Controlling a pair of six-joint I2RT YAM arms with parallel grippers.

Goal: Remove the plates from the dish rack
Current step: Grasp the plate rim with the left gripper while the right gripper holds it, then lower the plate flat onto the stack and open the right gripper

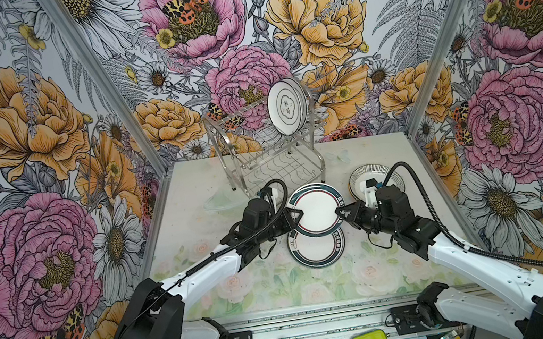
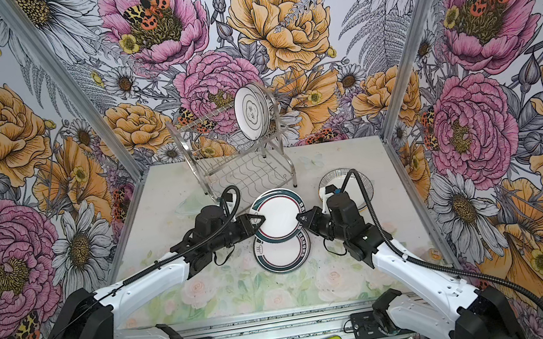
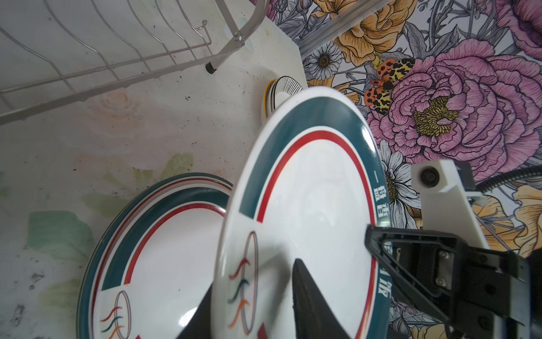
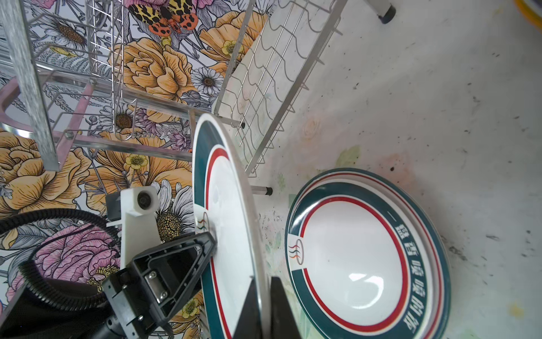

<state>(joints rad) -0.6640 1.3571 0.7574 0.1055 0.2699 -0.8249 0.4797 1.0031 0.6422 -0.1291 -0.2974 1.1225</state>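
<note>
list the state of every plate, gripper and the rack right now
held teal plate: off the table, gripped at opposite rims
left gripper: shut on held teal plate
right gripper: shut on held teal plate
teal stack: flat on table
striped plates: stacked on table
cloud plate: on edge in upper tier
dish rack: upright, lower shelf bare

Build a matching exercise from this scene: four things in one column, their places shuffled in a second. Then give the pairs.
Things
1. ringed plate
2. banded plate
3. plate stack
4. striped plate

Places
A. flat on the table, partly under another plate
B. standing in the dish rack, upper tier
C. off the table, rim in the left tool and right tool
D. on the table behind the right wrist

Pairs: 1-B, 2-C, 3-A, 4-D
</note>
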